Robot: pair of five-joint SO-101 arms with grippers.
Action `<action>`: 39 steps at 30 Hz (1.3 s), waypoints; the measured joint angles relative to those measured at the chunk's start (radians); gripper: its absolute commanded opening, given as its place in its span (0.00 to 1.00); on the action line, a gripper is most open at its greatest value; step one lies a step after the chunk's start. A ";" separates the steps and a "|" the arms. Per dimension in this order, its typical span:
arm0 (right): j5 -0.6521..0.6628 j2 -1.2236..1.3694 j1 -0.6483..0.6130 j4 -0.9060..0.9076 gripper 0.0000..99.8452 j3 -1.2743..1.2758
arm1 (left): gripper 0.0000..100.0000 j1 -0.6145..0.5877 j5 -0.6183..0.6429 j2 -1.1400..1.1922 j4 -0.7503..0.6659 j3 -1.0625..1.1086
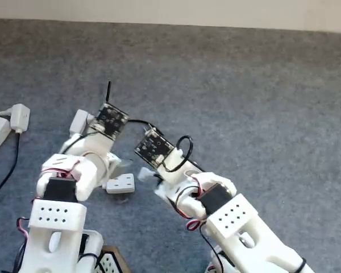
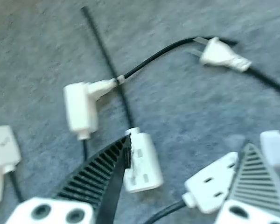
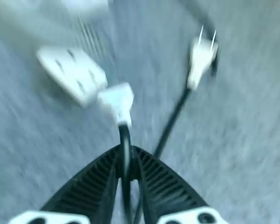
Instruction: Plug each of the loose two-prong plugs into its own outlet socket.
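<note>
Between the two arms, the right hand [image 3: 126, 151] is clenched on a black cord [image 3: 125, 135], whose white plug [image 3: 116, 101] sits just beside the outlet socket [image 1: 120, 183] at its three o'clock. The left hand [image 2: 186, 142] gapes released above a white corded block [image 2: 142, 161]; a loose two-prong plug [image 2: 219, 53] lies farther out on the carpet [image 1: 244, 85].

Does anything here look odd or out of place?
One thing: the right gripper pinches the black cable behind its white plug, not the plug body, so the plug sits askew by the outlet socket. A second plug lies loose nearby, unplugged.
</note>
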 measured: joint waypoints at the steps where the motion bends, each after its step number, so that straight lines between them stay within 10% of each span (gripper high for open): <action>1: 0.014 0.015 0.017 -0.005 0.01 0.031 | 0.35 -0.021 -0.006 0.000 0.000 -0.008; 12: 0.120 0.259 0.066 0.071 0.01 0.095 | 0.35 -0.180 -0.054 0.000 -0.005 -0.055; 21: 0.170 0.288 0.066 0.236 0.27 -0.031 | 0.35 -0.259 -0.101 0.000 -0.009 -0.068; 39: 0.180 0.611 0.026 0.117 0.28 -0.160 | 0.35 -0.514 -0.272 0.002 -0.109 -0.068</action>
